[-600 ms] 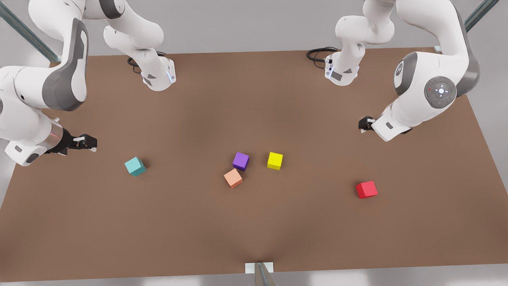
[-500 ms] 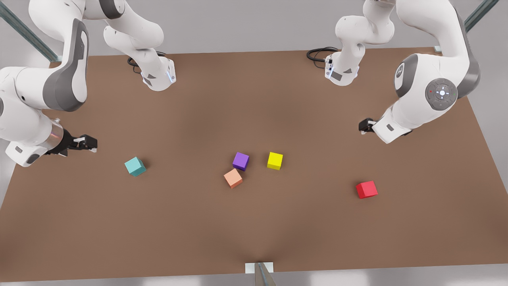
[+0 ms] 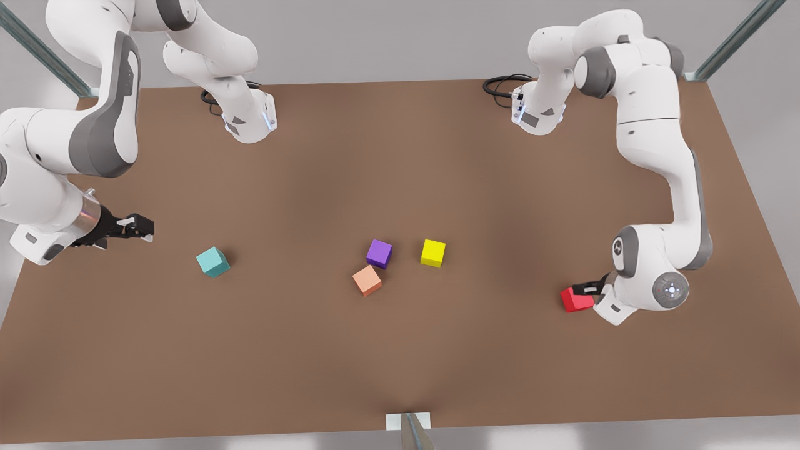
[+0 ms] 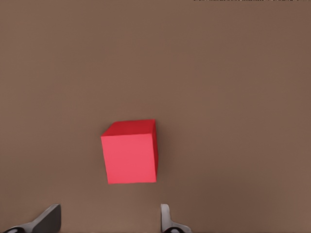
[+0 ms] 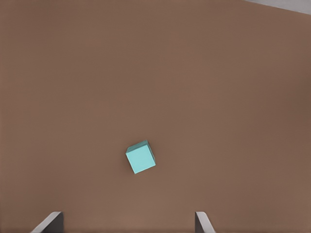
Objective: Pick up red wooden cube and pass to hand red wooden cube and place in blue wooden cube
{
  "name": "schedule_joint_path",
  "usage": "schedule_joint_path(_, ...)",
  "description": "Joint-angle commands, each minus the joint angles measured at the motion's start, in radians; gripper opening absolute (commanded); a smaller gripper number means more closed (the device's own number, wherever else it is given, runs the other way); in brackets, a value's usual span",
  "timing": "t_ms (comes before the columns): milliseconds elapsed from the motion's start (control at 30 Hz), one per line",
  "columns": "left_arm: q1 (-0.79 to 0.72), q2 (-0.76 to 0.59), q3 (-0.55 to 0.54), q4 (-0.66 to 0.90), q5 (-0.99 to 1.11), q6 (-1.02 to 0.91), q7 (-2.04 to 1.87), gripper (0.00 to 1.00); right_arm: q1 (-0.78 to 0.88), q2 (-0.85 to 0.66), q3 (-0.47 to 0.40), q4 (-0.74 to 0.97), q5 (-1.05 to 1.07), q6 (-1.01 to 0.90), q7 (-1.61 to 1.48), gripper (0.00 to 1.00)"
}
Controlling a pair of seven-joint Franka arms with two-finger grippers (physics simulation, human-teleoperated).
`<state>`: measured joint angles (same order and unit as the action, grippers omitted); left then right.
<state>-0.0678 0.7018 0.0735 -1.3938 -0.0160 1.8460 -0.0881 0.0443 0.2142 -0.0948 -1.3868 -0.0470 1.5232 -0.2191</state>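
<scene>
On a brown desk (image 3: 400,350), the left gripper (image 3: 586,289) hangs low over the red wooden cube (image 3: 575,301) at the front view's right, its black fingers (image 4: 169,221) spread wide and holding nothing. From the wrist camera on that arm, the red wooden cube sits squarely on the desk ahead of the two fingertips, lined up with the gap between them and narrower than that gap, and neither fingertip touches it. In the front view the fingers overlap the cube's far upper edge; whether they meet it there cannot be told. Across the desk, at the front view's left, the right gripper (image 3: 134,227) waits well above the surface, its fingers (image 5: 203,223) also parted wide and empty. The blue wooden cube (image 3: 213,262), a turquoise block, rests flat on the desk near that gripper; the right wrist camera shows it well ahead of the open fingertips, between their lines and turned slightly askew. Between the two arms, near the middle of the desk, lie three more blocks: a purple cube (image 3: 379,253) and a salmon-orange cube (image 3: 367,280) just beside each other, almost corner to corner, and a yellow cube (image 3: 432,253) a little apart from the purple one, toward the red cube's side. All five blocks stand on the desk.
</scene>
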Motion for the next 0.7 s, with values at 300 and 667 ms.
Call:
schedule_joint_path(300, 0.005, 0.102, 0.0, -0.007, -0.005, 0.165, -0.223, 1.0, 0.002, 0.001, 0.0, -0.003, 0.001, 0.002, -0.017, 1.0)
schedule_joint_path(667, 0.005, 0.185, 0.0, -0.005, -0.004, 0.197, -0.22, 0.59, 0.002, 0.001, 0.0, -0.009, 0.001, 0.0, -0.019, 1.0)
